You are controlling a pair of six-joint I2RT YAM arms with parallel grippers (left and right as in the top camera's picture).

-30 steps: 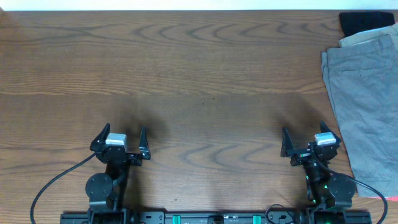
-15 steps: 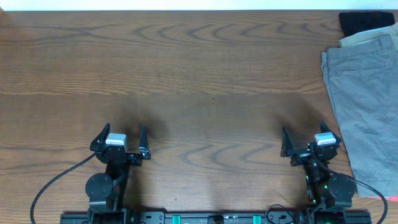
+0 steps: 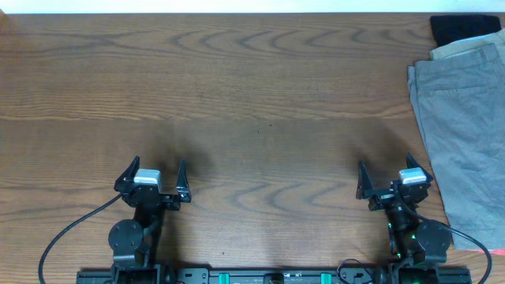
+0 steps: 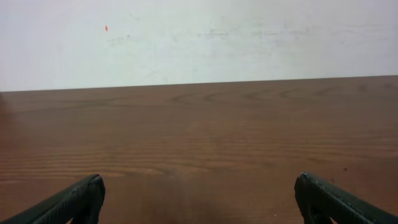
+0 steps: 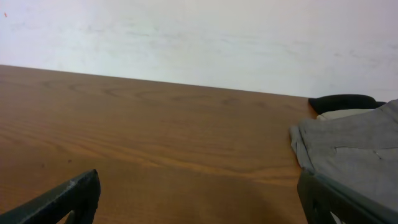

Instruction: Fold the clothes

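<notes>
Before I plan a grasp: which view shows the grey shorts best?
Overhead: grey shorts lie flat at the right edge of the table, mostly in frame. Right wrist shows one part at low angle; left wrist, none.

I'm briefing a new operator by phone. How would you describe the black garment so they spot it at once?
Go to the wooden table's far right corner. There, beyond the large grey shorts and a strip of beige shorts, lies the black garment, nearest the wall. It is the only dark piece there.

Left gripper (image 3: 158, 167), right gripper (image 3: 386, 169) black; silver tops (image 3: 147, 178); maybe green LEDs (image 3: 411, 235).
</notes>
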